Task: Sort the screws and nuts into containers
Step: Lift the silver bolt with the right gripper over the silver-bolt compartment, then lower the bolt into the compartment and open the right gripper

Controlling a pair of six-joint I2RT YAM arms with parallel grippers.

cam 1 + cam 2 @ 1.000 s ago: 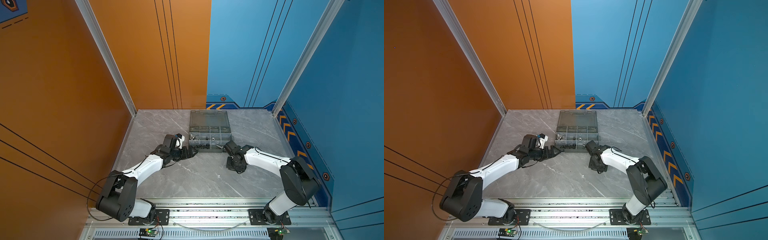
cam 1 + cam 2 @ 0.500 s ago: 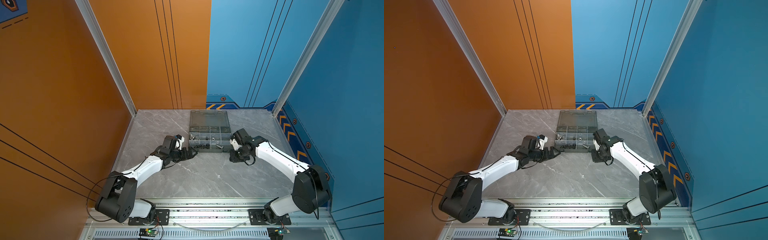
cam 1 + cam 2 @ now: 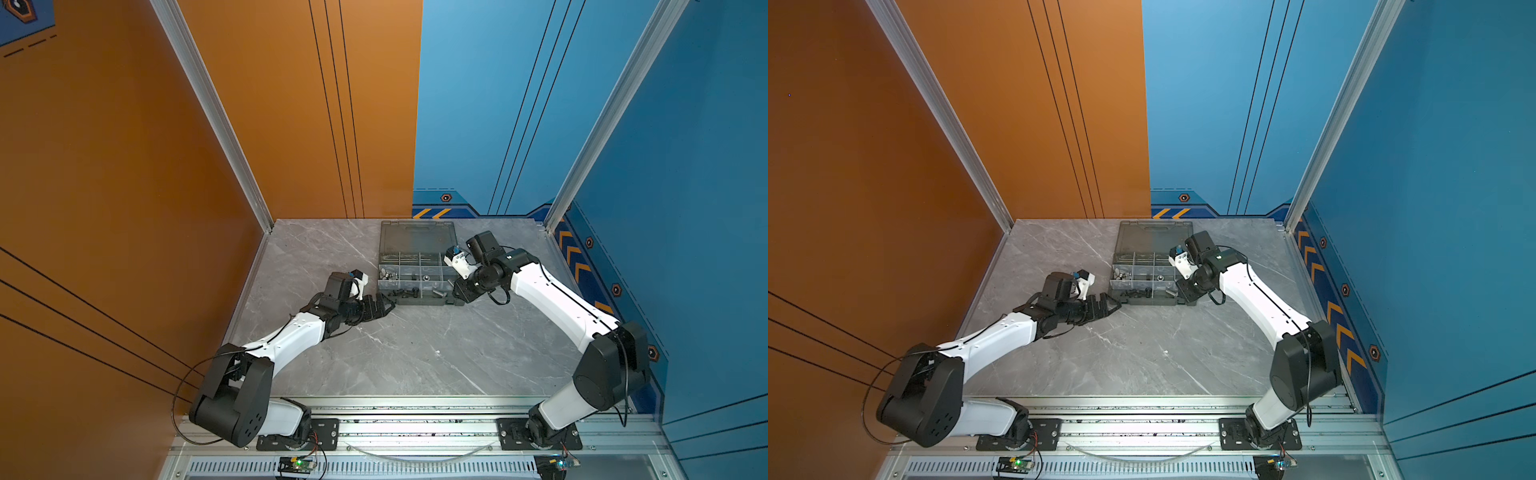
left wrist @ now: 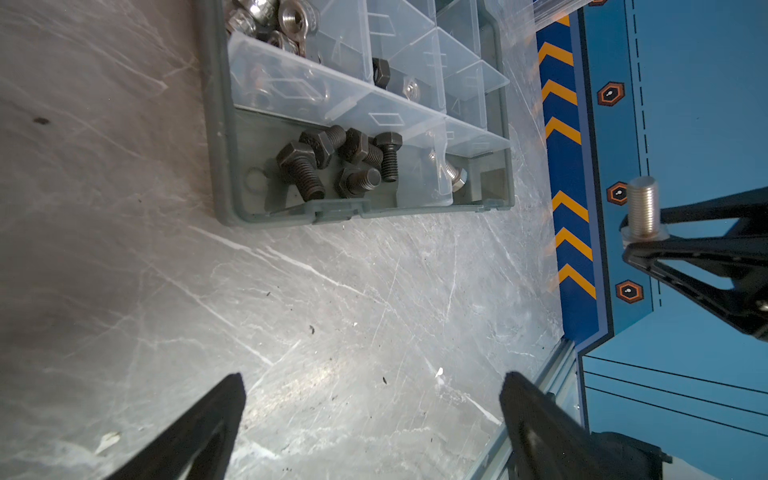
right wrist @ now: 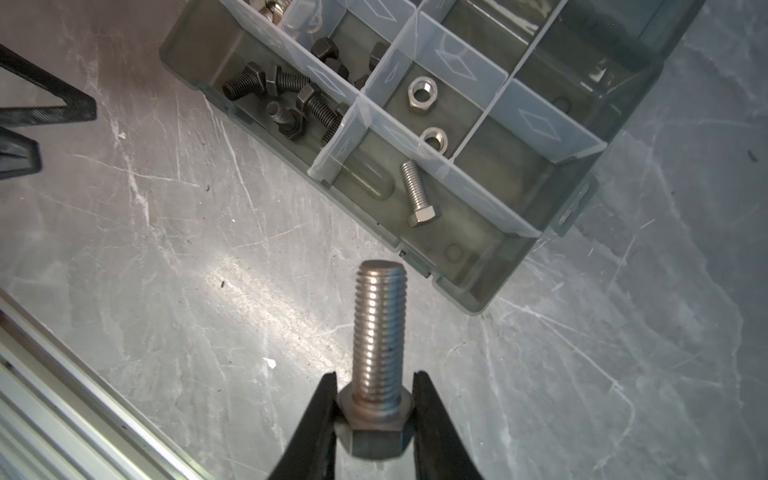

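The dark grey organiser case (image 3: 417,300) stands open at the back of the table in both top views. My right gripper (image 5: 374,386) is shut on the hex head of a long silver screw (image 5: 379,332), held just off the case's front right corner (image 3: 457,293). One front container holds another silver screw (image 5: 417,195), the one beside it several black screws (image 4: 340,162). Two silver hex nuts (image 5: 420,94) lie behind them, with black nuts (image 5: 328,52) alongside. My left gripper (image 4: 374,390) is open and empty above the table, near the front left corner (image 3: 384,307).
The smoky lid (image 3: 417,237) lies open behind the compartments. Silver wing nuts (image 4: 266,16) fill a compartment on the left side. Grey marble table (image 3: 415,353) stretches in front of the case. The orange wall is on the left, the blue on the right, and a metal rail (image 3: 415,428) runs along the front.
The right arm has swung out to the right, and its gripper with the silver screw has moved back toward the case's front right corner. The left arm has stayed put.
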